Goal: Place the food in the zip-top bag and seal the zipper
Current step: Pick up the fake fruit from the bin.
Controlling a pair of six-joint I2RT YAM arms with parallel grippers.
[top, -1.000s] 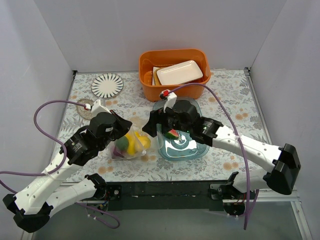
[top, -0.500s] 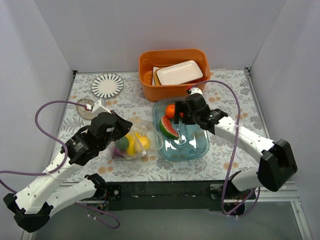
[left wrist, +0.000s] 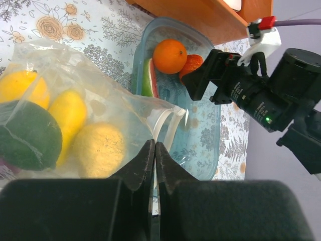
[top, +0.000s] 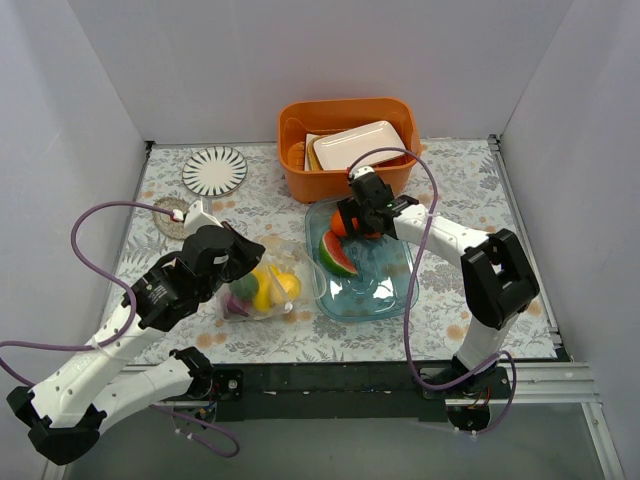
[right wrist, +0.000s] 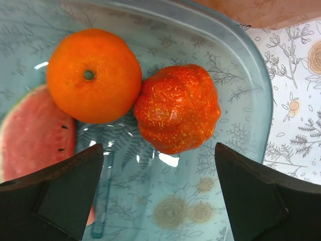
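The zip-top bag lies left of the blue-tinted tray and holds yellow fruits, a dark green one and a purple one. My left gripper is shut on the bag's mouth edge, by the whitish zipper. The orange, red tomato and watermelon slice lie in the tray. My right gripper is open and empty just above the tomato, at the tray's far end.
An orange basket holding a white dish stands just behind the tray. A striped plate lies at the back left. The white walls close in on the left, back and right.
My right gripper has swung from the bag's mouth back to the tray's far end, over the orange and tomato. The watermelon slice now lies uncovered in the tray. The left arm holds still.
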